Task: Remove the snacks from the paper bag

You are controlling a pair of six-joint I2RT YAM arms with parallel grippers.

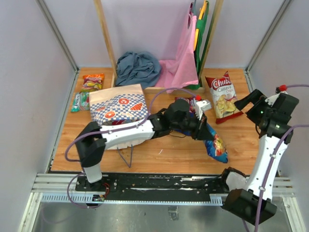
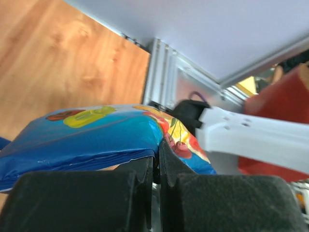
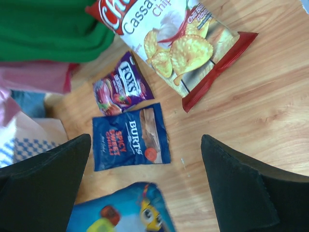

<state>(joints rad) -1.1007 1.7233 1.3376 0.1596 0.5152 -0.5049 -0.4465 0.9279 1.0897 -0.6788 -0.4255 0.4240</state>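
The cream paper bag with its checkered band lies on its side at the left. My left gripper is shut on the edge of a bright blue snack bag, right of the paper bag; the left wrist view shows the jaws pinching that blue bag. My right gripper is open and empty, hovering beside the red-and-white Chuds bag. The right wrist view, past the gripper, shows the Chuds bag, a purple packet, a dark blue Burts packet and the blue bag.
An orange packet and a green-white packet lie at the far left. A grey-blue cloth and pink and green cloth bags sit by a wooden frame at the back. The bag's dark grey cord handle trails forward.
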